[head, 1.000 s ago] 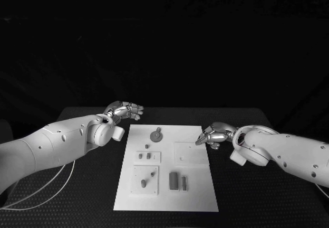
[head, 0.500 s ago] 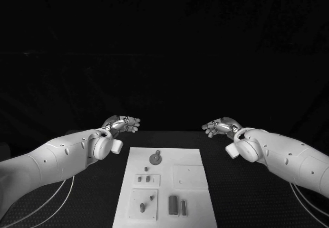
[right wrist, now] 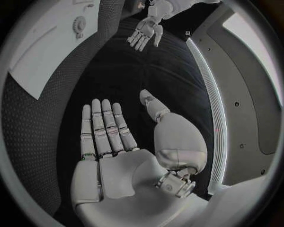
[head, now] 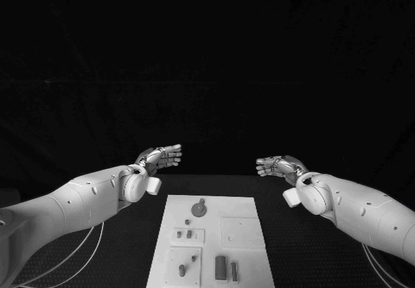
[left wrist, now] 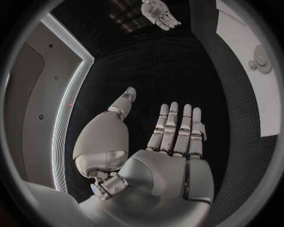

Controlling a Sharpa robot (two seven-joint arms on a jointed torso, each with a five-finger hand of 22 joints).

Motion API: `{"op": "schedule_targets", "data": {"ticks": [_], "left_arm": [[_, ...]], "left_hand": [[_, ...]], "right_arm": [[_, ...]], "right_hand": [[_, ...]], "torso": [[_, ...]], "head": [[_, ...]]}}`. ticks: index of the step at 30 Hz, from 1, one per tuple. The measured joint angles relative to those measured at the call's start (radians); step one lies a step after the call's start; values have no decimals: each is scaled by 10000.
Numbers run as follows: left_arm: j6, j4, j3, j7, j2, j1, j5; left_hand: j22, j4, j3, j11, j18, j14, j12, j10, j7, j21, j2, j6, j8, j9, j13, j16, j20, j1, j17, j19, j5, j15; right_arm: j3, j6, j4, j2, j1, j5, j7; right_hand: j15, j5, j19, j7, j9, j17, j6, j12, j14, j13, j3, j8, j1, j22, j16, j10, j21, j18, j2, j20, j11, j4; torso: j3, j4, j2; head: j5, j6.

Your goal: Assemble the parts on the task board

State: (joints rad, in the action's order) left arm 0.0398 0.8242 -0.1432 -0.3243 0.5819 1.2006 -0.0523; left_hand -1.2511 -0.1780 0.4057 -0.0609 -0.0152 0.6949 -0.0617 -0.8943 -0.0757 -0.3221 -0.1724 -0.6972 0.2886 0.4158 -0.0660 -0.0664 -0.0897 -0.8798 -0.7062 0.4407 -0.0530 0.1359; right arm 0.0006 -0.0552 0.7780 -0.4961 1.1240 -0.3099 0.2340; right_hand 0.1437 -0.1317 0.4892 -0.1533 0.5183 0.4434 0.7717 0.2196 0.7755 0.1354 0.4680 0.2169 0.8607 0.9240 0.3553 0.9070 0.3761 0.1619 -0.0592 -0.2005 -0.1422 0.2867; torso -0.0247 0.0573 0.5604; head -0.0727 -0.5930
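The white task board (head: 232, 205) lies flat in the middle of the black table. On it sit a round part (head: 200, 208), two small pegs (head: 183, 234), another peg (head: 182, 269) and two upright bars (head: 225, 267). My left hand (head: 161, 157) is raised past the board's far left corner, palm flat and fingers straight, holding nothing. My right hand (head: 278, 165) is raised past the far right corner, likewise flat and empty. The left wrist view shows the left hand (left wrist: 173, 142) spread open, with the right hand (left wrist: 160, 12) across from it. The right wrist view shows the right hand (right wrist: 109, 142) spread open.
White cables (head: 86, 249) trail under my left arm near the table's left side. In the wrist views the board (left wrist: 251, 35) (right wrist: 50, 47) lies off to one side of each hand, over the black mat (left wrist: 231, 113).
My right hand has lifted off the board area and moved beyond its far edge, and both hands' curled fingers have straightened out flat. The camera has tilted up, so the board sits lower in the picture.
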Motion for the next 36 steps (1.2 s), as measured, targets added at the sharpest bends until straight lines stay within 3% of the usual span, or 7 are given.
{"op": "schedule_targets", "data": {"ticks": [4, 7, 11, 15, 20, 28, 36], "left_arm": [[19, 44, 3, 19, 30, -6, 2], [105, 290, 66, 22, 110, -67, 8], [428, 1036, 219, -9, 286, -213, 21], [1074, 2066, 425, -125, 601, -430, 37], [2287, 3666, 738, -383, 1017, -762, 77], [4662, 6200, 1210, -978, 1660, -1268, 214], [6245, 7301, 1402, -1411, 1949, -1483, 315]], "left_hand": [[1627, 723, -1636, 248, -1, -2811, 216, 3618, 306, 1322, 735, 2829, -1126, -1667, 254, 254, 346, 3576, 2851, -1806, 234, -554], [3085, 1134, -2581, 387, -2, -4428, 373, 5696, 481, 2066, 1134, 4447, -1815, -2639, 412, 415, 562, 5607, 4493, -2823, 330, -871], [7264, 1453, -3302, 497, -3, -5661, 475, 7286, 617, 2629, 1420, 5684, -2336, -3381, 532, 515, 723, 7160, 5751, -3594, 385, -1111], [9819, 1628, -3654, 554, -3, -6295, 502, 8098, 686, 2919, 1574, 6317, -2607, -3762, 593, 542, 806, 7961, 6393, -3990, 445, -1233], [11377, 1720, -3858, 582, -4, -6641, 549, 8585, 752, 3076, 1685, 6664, -2751, -3992, 624, 588, 879, 8418, 6781, -4176, 445, -1335], [12444, 1776, -4021, 608, -5, -6914, 549, 8890, 759, 3186, 1725, 6921, -2855, -4133, 645, 628, 896, 8729, 7042, -4374, 484, -1358], [12499, 1776, -4021, 608, -5, -6914, 549, 8890, 759, 3187, 1728, 6921, -2855, -4149, 651, 628, 896, 8726, 7053, -4373, 483, -1358]], "right_arm": [[-5, -29, 45, -21, -2, 2, -16], [-5, -118, 298, -135, -19, 24, -20], [-6, -437, 1015, -408, -96, 151, 40], [-7, -1017, 2092, -758, -191, 375, 222], [-7, -2112, 3701, -1345, -342, 836, 623], [-9, -4377, 6328, -2289, -590, 1826, 1507], [-10, -6009, 7657, -2755, -713, 2544, 2161]], "right_hand": [[-561, 512, -2027, 648, -2126, -1831, -3147, -939, -3180, -585, -1950, -860, -3587, -3772, -1479, -3665, -1567, -720, 270, 798, 582, -1170], [-912, 826, -3149, 998, -3317, -2848, -4934, -1433, -4971, -886, -3018, -1372, -5540, -5907, -2291, -5778, -2426, -1051, 399, 1272, 911, -1833], [-1166, 1059, -4002, 1257, -4228, -3626, -6295, -1803, -6335, -1118, -3832, -1761, -7033, -7537, -2910, -7389, -3077, -1273, 491, 1632, 1159, -2337], [-1298, 1166, -4417, 1391, -4696, -4016, -6983, -1989, -7012, -1231, -4231, -1953, -7792, -8362, -3225, -8197, -3408, -1333, 541, 1832, 1290, -2600], [-1407, 1253, -4781, 1512, -5076, -4338, -7558, -2127, -7600, -1321, -4578, -2104, -8435, -9055, -3467, -8900, -3674, -1482, 584, 1977, 1389, -2827], [-1434, 1281, -4844, 1535, -5172, -4420, -7671, -2161, -7708, -1345, -4636, -2134, -8550, -9229, -3519, -9034, -3726, -1483, 592, 2009, 1423, -2866], [-1433, 1281, -4844, 1534, -5174, -4426, -7671, -2161, -7708, -1345, -4636, -2134, -8550, -9231, -3518, -9034, -3726, -1482, 592, 2009, 1423, -2866]], "torso": [[6, -7, -1], [24, -54, -12], [96, -233, -64], [175, -410, -116], [225, -521, -148], [245, -568, -160], [248, -572, -162]], "head": [[10, 1], [110, -7], [364, -33], [592, -58], [705, -69], [726, -70], [727, -70]]}}
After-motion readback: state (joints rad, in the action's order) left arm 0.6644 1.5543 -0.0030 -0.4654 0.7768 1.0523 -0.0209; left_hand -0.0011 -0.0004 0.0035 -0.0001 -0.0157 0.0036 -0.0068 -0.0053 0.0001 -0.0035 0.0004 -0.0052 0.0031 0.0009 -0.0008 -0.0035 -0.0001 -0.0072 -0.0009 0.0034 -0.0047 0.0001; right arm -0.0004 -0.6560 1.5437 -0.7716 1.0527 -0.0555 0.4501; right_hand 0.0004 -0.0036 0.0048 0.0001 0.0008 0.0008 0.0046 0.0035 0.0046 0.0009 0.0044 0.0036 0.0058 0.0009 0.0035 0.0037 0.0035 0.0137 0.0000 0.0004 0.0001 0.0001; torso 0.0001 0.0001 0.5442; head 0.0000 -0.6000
